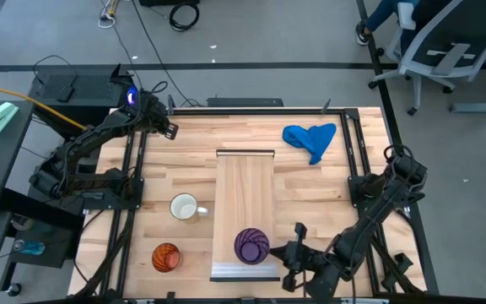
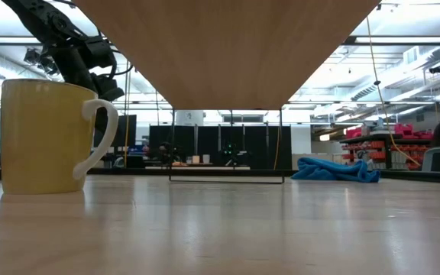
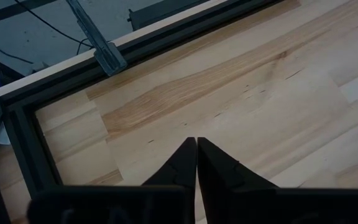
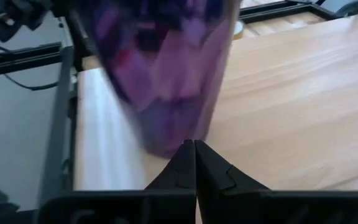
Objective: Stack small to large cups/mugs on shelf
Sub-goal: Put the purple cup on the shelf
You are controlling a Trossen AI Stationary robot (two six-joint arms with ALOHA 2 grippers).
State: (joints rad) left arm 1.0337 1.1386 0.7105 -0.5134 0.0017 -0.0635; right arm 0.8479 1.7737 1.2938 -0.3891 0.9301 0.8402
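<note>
No text, label, brand, number or sign can be read anywhere.

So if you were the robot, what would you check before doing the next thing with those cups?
1. Purple cup on the shelf: ok, it stands near the metal-edged end.
2. White mug free to pick: ok, it stands alone on the table beside the shelf.
3. Orange cup free to pick: ok, it stands apart from the mug.
4. Right gripper ready to grasp: not ok, its fingers are shut, beside the purple cup.
5. Left gripper ready: not ok, it is shut and parked at the far corner.
6. Blue cloth out of the way: ok, it lies off the shelf.
</note>
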